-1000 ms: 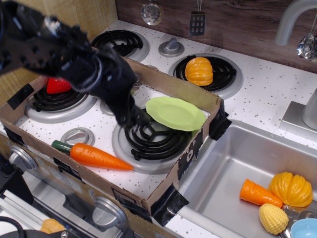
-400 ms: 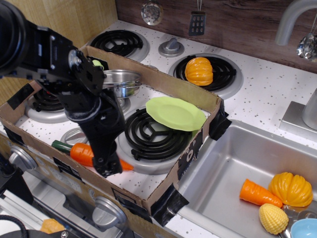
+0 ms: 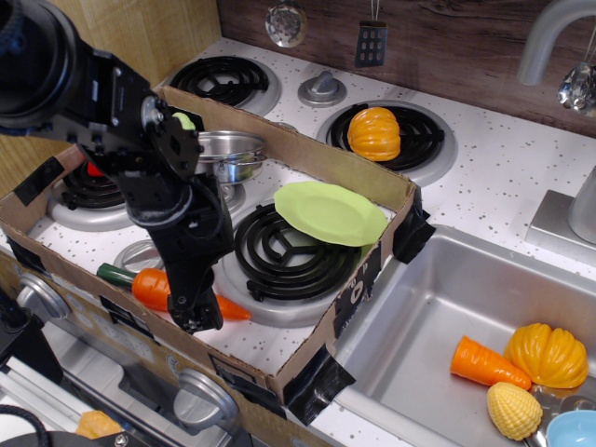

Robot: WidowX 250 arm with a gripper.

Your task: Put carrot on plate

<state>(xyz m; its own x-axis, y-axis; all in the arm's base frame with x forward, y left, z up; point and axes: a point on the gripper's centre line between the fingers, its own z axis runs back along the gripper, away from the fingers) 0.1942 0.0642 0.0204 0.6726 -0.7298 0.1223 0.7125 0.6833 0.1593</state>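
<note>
The long orange carrot point(image 3: 149, 288) with a dark green stem end lies at the front left of the stove, inside the cardboard box. Its middle is hidden by my arm. My black gripper point(image 3: 196, 315) is low over the carrot's tapered half, right at it. Its fingers are dark and seen from behind, so I cannot tell whether they are closed on the carrot. The light green plate point(image 3: 331, 213) rests tilted on the far right edge of the front right burner, apart from the gripper.
A cardboard box wall point(image 3: 307, 154) rings the stove area. A steel pot point(image 3: 228, 149) stands behind my arm. An orange pumpkin point(image 3: 374, 133) sits on the back right burner. The sink point(image 3: 419, 307) at right holds a stubby carrot point(image 3: 482, 363), a pumpkin and corn.
My arm swung from the middle of the stove down to the front left and dropped onto the carrot. In the last half second it barely shifted. Carrot and plate stayed put.
</note>
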